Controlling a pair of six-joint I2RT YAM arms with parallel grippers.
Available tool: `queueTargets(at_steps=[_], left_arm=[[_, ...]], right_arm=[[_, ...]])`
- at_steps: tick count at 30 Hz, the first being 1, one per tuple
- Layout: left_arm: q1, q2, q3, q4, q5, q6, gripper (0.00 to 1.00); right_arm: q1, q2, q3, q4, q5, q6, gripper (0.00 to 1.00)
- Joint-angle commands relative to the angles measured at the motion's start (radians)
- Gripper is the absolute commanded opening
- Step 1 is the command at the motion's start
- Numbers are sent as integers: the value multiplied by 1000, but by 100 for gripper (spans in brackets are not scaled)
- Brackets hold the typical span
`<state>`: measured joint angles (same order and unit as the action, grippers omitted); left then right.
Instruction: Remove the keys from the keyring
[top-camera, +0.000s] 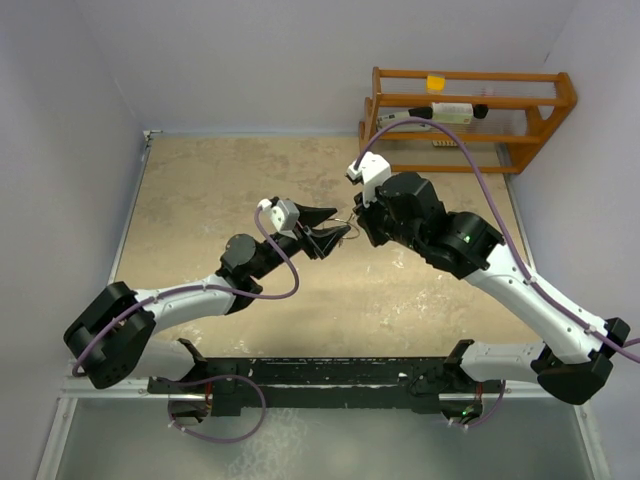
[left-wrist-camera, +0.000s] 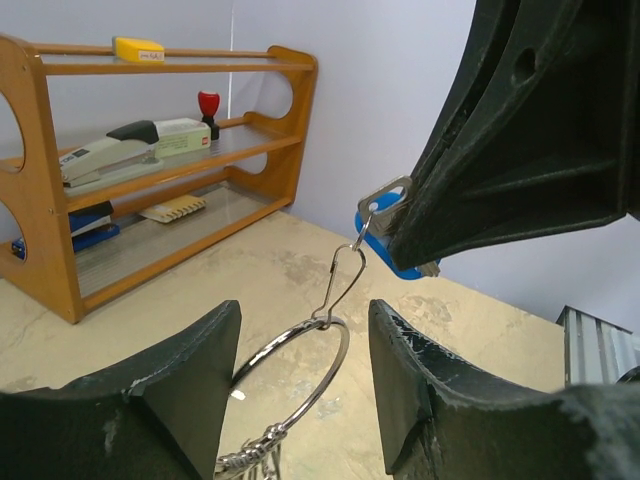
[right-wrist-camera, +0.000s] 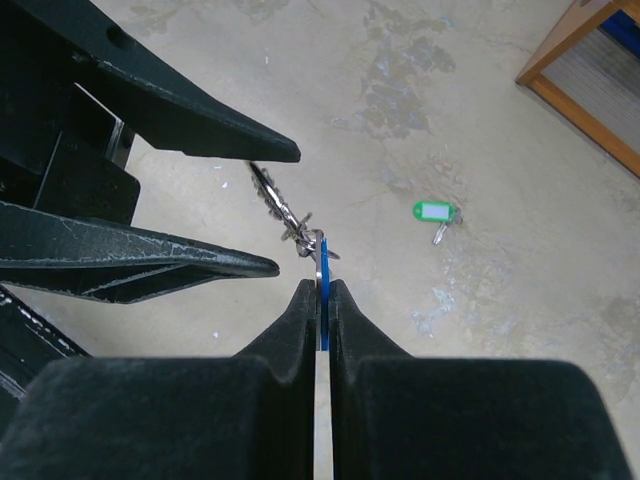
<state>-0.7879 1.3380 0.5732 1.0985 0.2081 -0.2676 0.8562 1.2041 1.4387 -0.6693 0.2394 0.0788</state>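
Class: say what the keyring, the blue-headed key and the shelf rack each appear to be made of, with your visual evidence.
The keyring is probably polished steel wire: thin, silvery, with bright highlights. The blue-headed key seems to have a plastic head: flat, saturated blue with no metallic shine. The shelf rack looks like varnished wood: warm orange-brown with a slight sheen.

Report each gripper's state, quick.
Left gripper: fingers apart, keyring between them; grip cannot be told.
Right gripper: shut on the blue key.
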Motion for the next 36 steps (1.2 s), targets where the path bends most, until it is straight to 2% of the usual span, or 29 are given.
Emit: queueTargets(at_steps=[1, 15, 27, 36], left_arm=[[-6, -1, -6, 70, -4, -12, 51], [-6, 85, -5, 207, 40, -41, 49], [-7, 103, 11, 233, 61, -61, 49], [-7, 145, 20, 276, 49, -86, 44]], right_arm=[[-1, -9, -4, 72, -9, 3, 0], [1, -3, -5, 79, -32, 6, 0], [0, -3, -19, 92, -34, 5, 0], [1, -6, -32, 106, -34, 7, 0]])
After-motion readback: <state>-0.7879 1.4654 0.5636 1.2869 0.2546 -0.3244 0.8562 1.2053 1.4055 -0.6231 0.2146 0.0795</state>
